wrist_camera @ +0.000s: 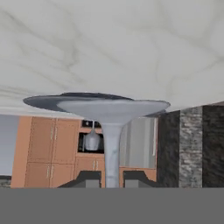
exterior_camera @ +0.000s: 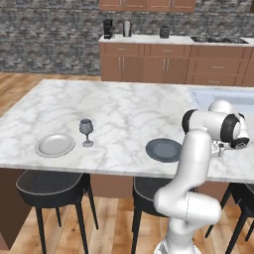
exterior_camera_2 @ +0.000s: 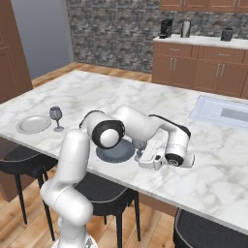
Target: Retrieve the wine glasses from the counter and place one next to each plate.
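One smoky grey wine glass [exterior_camera: 86, 132] stands upright on the marble counter [exterior_camera: 124, 109], just right of the pale plate [exterior_camera: 54, 145]. The dark plate [exterior_camera: 163, 150] lies near the front edge, left of my hand. My gripper [wrist_camera: 112, 180] is shut on the thin stem of the second wine glass [wrist_camera: 113, 107]. The hand view is rolled upside down, so this glass's round foot shows against the marble right beside the dark plate [wrist_camera: 52, 100]. I cannot tell whether the foot touches the slab. From the right base view the gripper [exterior_camera_2: 141, 154] sits just right of the dark plate [exterior_camera_2: 115, 151].
A sink basin [exterior_camera_2: 223, 112] is set into the counter at the far right. Black stools [exterior_camera: 49, 187] stand under the front edge. The wall counter behind carries a coffee machine [exterior_camera: 108, 28] and jars.
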Tool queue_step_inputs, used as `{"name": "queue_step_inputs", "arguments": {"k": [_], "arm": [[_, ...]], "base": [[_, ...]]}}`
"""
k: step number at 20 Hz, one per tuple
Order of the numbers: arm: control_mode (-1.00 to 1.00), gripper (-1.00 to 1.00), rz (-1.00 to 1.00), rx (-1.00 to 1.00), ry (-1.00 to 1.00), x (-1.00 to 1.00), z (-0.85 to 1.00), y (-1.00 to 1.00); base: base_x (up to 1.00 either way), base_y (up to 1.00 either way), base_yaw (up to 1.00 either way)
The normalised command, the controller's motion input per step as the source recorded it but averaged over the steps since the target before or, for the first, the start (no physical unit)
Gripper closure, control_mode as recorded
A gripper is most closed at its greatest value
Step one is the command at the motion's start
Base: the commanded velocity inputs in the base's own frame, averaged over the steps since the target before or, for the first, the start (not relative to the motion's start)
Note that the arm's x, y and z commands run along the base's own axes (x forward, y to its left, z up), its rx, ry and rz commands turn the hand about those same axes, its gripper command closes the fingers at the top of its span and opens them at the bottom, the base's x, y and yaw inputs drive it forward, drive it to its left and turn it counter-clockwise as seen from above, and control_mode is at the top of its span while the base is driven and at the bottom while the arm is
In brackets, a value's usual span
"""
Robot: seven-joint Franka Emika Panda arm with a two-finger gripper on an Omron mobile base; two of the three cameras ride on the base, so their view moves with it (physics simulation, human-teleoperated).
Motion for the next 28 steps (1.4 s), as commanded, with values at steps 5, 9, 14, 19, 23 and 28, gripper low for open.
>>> {"name": "queue_step_inputs", "arguments": {"k": [5,9,14,19,23,28], "arm": [[-1.00,1.00,0.00,0.00,0.00,0.05,-0.27,0.00],[-1.00,1.00,0.00,0.00,0.00,0.12,-0.28,0.00],[-1.00,1.00,0.00,0.00,-0.04,0.26,-0.20,0.00],[-1.00,1.00,0.00,0.00,-0.06,0.16,-0.23,0.00],[-1.00,1.00,0.00,0.00,-0.05,-0.01,-0.27,0.00],[-1.00,1.00,0.00,0.00,-0.08,-0.12,-0.31,0.00]], "base": [[0.00,0.00,0.00],[0.00,0.00,0.00],[0.00,0.00,0.00],[0.00,0.00,0.00],[0.00,0.00,0.00],[0.00,0.00,0.00]]}}
